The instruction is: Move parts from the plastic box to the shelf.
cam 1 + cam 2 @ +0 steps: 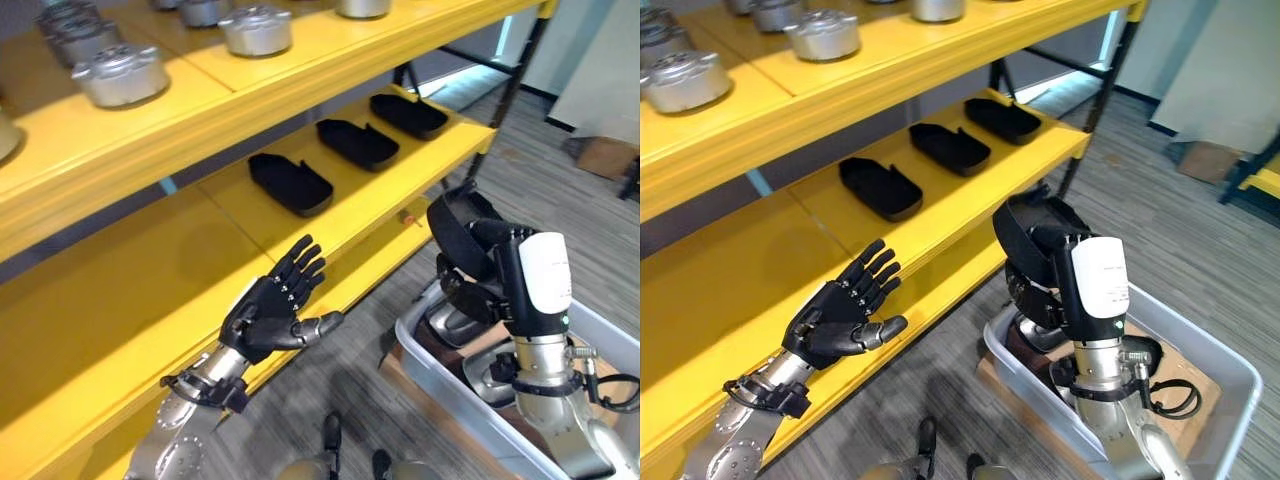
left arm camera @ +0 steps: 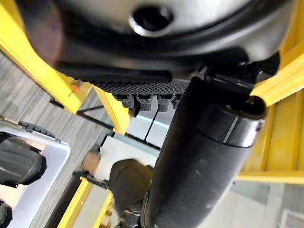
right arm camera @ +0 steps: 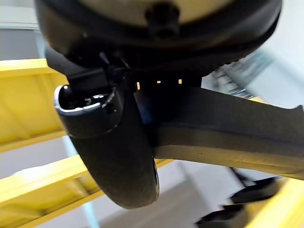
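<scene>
The right hand is curled round a black moulded plastic part, holding it up above the grey plastic box, between the box and the yellow metal shelf. More dark parts lie in the box below that hand. The left hand hovers with straight, spread fingers beside the shelf edge, below three black parts lying on the shelf.

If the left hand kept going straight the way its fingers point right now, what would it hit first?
Probably the nearest black part on the yellow shelf; the open left hand points up toward it, though depth is unclear.
</scene>
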You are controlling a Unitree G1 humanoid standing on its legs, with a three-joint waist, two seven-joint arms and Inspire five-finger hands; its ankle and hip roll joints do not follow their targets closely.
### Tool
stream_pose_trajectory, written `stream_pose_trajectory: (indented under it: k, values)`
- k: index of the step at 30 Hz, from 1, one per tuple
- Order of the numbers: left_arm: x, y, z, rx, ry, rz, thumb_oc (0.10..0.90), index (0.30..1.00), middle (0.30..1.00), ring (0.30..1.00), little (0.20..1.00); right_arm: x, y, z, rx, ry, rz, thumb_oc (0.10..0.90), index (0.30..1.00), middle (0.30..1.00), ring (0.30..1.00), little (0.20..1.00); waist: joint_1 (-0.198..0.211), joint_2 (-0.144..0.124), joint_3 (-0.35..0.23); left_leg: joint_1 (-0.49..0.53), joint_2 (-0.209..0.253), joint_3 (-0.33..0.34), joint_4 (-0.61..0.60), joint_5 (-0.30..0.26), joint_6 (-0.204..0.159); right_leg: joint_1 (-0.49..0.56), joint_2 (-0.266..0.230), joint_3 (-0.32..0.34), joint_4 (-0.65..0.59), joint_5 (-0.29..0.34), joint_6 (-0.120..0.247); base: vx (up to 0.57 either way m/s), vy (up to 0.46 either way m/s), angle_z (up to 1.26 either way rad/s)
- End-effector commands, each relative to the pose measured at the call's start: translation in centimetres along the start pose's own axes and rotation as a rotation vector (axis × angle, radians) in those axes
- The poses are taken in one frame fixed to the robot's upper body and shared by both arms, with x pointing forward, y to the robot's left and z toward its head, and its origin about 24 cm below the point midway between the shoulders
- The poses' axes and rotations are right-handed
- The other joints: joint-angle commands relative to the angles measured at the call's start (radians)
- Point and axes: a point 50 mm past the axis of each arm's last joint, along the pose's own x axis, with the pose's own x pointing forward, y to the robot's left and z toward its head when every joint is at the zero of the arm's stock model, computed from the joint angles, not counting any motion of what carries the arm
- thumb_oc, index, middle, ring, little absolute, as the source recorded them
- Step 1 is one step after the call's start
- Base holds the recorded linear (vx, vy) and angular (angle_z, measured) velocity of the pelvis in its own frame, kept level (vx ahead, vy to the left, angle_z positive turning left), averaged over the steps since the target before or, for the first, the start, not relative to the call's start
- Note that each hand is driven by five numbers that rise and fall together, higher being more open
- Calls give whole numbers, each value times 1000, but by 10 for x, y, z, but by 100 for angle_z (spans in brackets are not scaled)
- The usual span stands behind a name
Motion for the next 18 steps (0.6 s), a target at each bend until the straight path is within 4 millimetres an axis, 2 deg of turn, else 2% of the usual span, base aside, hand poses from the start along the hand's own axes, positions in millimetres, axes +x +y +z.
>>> stream_pose_trajectory:
  k: [1, 4, 6, 7, 8, 9, 10, 11, 14, 18]
  values:
    - [22, -15, 35, 68, -214, -104, 900, 1000, 1000, 1000, 1000, 39, -34, 25, 43, -231, -268, 400, 300, 300, 300, 300, -34, -14, -46, 160, -9, -36, -100, -60, 10, 69, 24, -45, -155, 128, 47, 8, -113, -5]
    - [18, -14, 34, 85, -205, -79, 900, 1000, 1000, 1000, 1000, 39, -33, 28, 66, -246, -259, 400, 300, 300, 300, 300, -33, -8, -45, 155, -8, -31, -79, -70, 6, 76, 22, -47, -166, 127, 42, 13, -102, 1]
    - [17, -14, 34, 84, -202, -77, 900, 1000, 1000, 1000, 1000, 38, -33, 30, 62, -255, -269, 400, 300, 300, 300, 300, -38, -5, -38, 142, -7, 13, -37, -89, 2, 75, 13, -68, -162, 123, 39, -11, -71, 12]
    - [18, -14, 34, 81, -199, -87, 900, 1000, 1000, 1000, 1000, 37, -33, 29, 45, -253, -275, 400, 300, 300, 300, 300, -46, -3, -33, 139, -1, 58, -18, -105, 0, 80, 5, -89, -161, 114, 40, -63, -19, 31]
    - [20, -16, 33, 81, -195, -121, 900, 1000, 1000, 1000, 1000, 36, -35, 27, 9, -242, -291, 400, 300, 300, 300, 300, -63, -1, -28, 133, 21, 149, 2, -115, -8, 79, -12, -131, -160, 112, 40, -99, 13, 57]
    - [23, -19, 33, 83, -194, -147, 900, 1000, 1000, 1000, 1000, 36, -37, 26, -15, -238, -304, 400, 300, 300, 300, 300, -76, 0, -26, 132, 40, 207, 14, -120, -13, 76, -24, -161, -159, 112, 41, -149, 38, 89]
    - [25, -21, 33, 88, -195, -159, 900, 1000, 1000, 1000, 1000, 36, -39, 26, -28, -242, -311, 400, 300, 300, 300, 300, -87, 1, -25, 132, 58, 244, 23, -124, -19, 71, -35, -183, -156, 113, 41, -109, 48, 143]
    - [26, -23, 33, 87, -198, -164, 900, 1000, 1000, 1000, 1000, 36, -39, 26, -35, -248, -313, 400, 300, 300, 300, 300, -91, 2, -24, 133, 68, 254, 28, -124, -22, 68, -41, -190, -154, 114, 41, -70, 98, 165]
    - [28, -26, 36, 70, -228, -123, 900, 1000, 1000, 1000, 1000, 42, -39, 31, -20, -314, -285, 400, 300, 300, 300, 300, -95, 6, -25, 146, 114, 212, 30, -112, -44, 65, -65, -178, -154, 119, 40, 32, 162, 66]
    - [28, -28, 32, -68, -207, -152, 900, 1000, 1000, 1000, 1000, 46, -41, 32, -14, -362, -241, 400, 300, 300, 300, 300, -85, 13, -29, 146, 230, 163, -11, 22, -103, 86, -90, -178, -144, 96, 40, 57, 178, -8]
